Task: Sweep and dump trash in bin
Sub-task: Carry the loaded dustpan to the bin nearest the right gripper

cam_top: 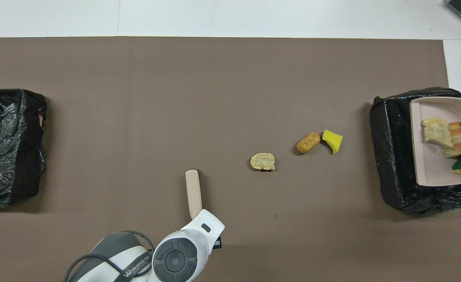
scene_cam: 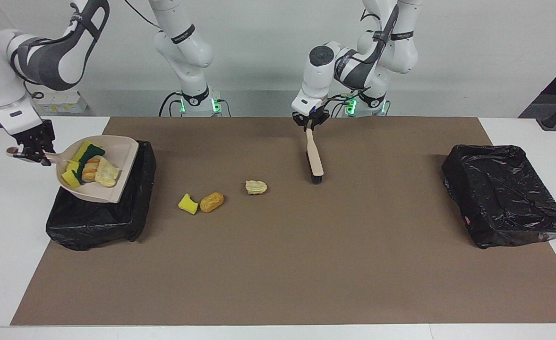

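Holding the dustpan [scene_cam: 99, 165] by its handle, our right tool [scene_cam: 32, 146] is clamped shut and hangs over the black-lined bin [scene_cam: 100, 222] at the right arm's end of the worktop [scene_cam: 306, 274]. We see the pan tilted, its open lip lower than the handle and over the bin's mouth. Inside it lies part of the trash: yellow and green sponge scraps [scene_cam: 81, 158] and pale bread-like lumps [scene_cam: 99, 172], crowded toward the handle end.

Three more bits rest on the brown mat, well apart from the pan: a yellow sponge scrap [scene_cam: 188, 203] touching or just beside a golden-brown lump [scene_cam: 211, 201], and a pale lump [scene_cam: 256, 187] near them, toward the middle of the worktop.

Our left tool [scene_cam: 310, 123] is closed on the handle of the brush [scene_cam: 314, 158], which hangs slanting down over the mat. From here we think its black bristles [scene_cam: 317, 179] just meet the mat, though we cannot be sure. A second black-lined bin [scene_cam: 504, 196] sits at the left arm's end of the worktop.
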Available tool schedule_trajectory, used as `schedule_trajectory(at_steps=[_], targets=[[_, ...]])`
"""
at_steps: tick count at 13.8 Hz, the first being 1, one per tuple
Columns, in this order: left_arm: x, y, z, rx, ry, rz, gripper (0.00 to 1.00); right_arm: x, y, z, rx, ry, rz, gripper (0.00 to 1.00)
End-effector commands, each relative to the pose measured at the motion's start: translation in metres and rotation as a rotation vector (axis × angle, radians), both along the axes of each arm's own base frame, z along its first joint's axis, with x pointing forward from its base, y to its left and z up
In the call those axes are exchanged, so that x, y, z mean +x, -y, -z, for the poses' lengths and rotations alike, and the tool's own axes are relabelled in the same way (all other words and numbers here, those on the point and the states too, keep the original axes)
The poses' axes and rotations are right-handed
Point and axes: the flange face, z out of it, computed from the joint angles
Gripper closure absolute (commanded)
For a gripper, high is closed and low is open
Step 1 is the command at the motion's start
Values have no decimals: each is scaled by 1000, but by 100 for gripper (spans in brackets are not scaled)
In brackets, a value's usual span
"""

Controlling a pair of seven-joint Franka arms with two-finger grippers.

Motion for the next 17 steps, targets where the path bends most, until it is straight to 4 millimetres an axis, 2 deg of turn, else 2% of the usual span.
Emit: schedule_trajectory(at_steps=[1, 2, 3, 4, 7, 10, 11, 12, 14, 17], targets=[[1, -1, 5, -6, 8, -16, 30, -7, -8, 1, -134, -20, -67, 100], [5, -3, 6, 1, 0, -20, 8, -6, -11, 4, -167, -37, -81, 100], [9, -2, 5, -1, 1, -25, 0, -2, -19, 4, -203, -41, -99, 100], [17, -4, 2, -7, 5, -27, 0, 2, -28, 5, -258, -54, -106, 100], [40, -16, -17, -15, -1, -6, 0, 16, -74, 7, -426, -73, -112, 100], [84, -53, -48, -5, -35, -21, 0, 23, -109, 3, -571, -108, -162, 100], [108, -77, -61, -18, -17, -51, 0, 23, -112, -1, -617, -115, -175, 100], [121, -99, -73, -24, -17, -46, 0, 24, -117, -3, -649, -121, -196, 100], [142, -152, -90, 2, -38, -14, 0, 26, -133, -7, -728, -150, -239, 100], [164, -223, -108, 8, -28, 37, 0, 25, -139, -22, -775, -151, -255, 100]])
